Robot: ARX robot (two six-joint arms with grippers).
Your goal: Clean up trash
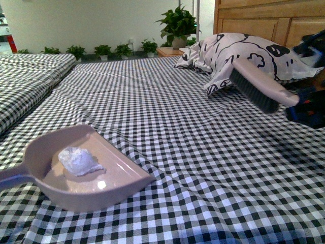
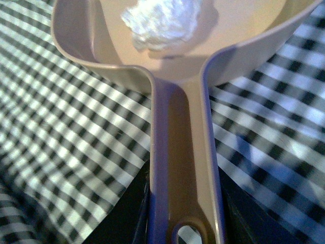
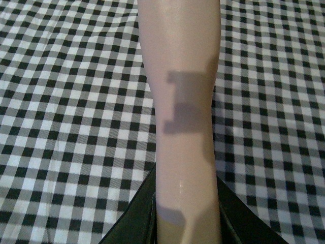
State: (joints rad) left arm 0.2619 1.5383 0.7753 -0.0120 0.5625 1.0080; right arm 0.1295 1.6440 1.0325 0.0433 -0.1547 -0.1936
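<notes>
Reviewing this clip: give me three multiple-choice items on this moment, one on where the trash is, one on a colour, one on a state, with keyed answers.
1. Where is the tissue wad?
A. On the pillow
B. Inside the dustpan
C. On the floor

2. What colour are the bristles on the brush?
A. Dark
B. White
C. Red

3. How is the brush positioned?
A. Lying flat on the checkered bedspread
B. Resting in the dustpan
C. Held raised above the bedspread

Answers: B, the wad sits in the pan's bowl; A, the bristles look dark grey-black; C, the front view shows it lifted by the right gripper, clear of the fabric.
</notes>
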